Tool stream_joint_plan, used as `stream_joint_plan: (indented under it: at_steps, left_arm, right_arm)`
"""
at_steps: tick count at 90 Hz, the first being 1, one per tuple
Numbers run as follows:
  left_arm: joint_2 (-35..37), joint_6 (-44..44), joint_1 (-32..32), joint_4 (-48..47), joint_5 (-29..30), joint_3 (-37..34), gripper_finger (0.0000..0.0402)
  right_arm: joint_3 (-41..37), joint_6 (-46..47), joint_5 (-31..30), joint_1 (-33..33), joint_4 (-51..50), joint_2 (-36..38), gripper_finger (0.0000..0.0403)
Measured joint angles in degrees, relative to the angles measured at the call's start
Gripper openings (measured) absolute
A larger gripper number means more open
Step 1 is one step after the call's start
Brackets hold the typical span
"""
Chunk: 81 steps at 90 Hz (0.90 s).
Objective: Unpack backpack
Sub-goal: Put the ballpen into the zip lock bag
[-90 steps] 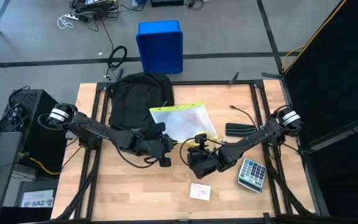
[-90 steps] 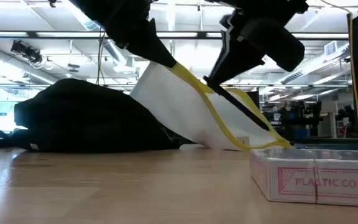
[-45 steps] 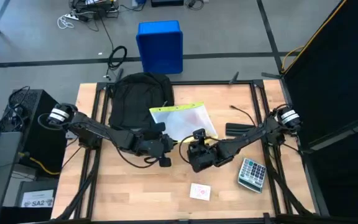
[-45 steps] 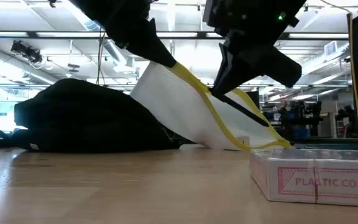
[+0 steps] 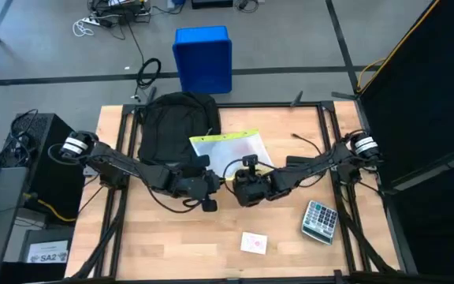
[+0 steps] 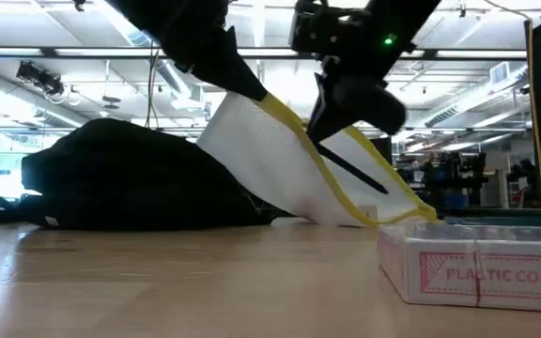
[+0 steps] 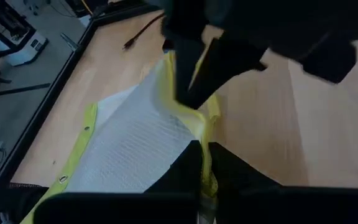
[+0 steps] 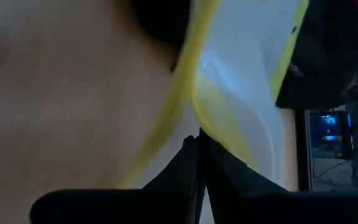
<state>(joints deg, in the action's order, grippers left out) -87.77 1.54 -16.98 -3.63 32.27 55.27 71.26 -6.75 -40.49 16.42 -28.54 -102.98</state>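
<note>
Left hand (image 5: 208, 188) pinches the near yellow edge of the pouch (image 5: 232, 152), lifting that corner off the counter (image 5: 172, 237). Right hand (image 5: 239, 183), fingers closed on a thin black pen-like item, sits just beside it. Pouch slopes back toward the backpack (image 5: 173, 125), which lies flat at the counter's far side, nearer the left arm.

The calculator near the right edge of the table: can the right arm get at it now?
Probably not at once. The right end effector looks shut on a thin black pen-like item at the yellow-edged pouch at mid-table. The calculator itself lies uncovered beside that arm, so after letting go the way seems free.
</note>
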Motion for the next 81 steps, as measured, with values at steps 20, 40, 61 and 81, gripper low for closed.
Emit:
stream_joint_plan:
  at_steps: [20,40,61,81]
  left_arm:
    - [0.0,0.0,-0.01,-0.03,-0.02,0.0,0.0]
    - [0.0,0.0,0.01,0.01,0.0,0.0,0.0]
    - [0.0,-0.02,0.01,0.01,0.04,0.0,0.0]
    - [0.0,-0.02,0.03,-0.08,0.24,0.0,0.0]
  right_arm:
    - [-2.95,-7.89,2.39,-1.27,9.34,-0.03,0.0]
    - [-7.9,-11.79,-0.8,-3.46,13.56,-0.13,0.0]
    - [-7.89,-17.22,2.36,-6.59,17.34,-0.11,0.0]
    - [-7.89,-14.0,6.54,-10.4,16.51,-0.11,0.0004]
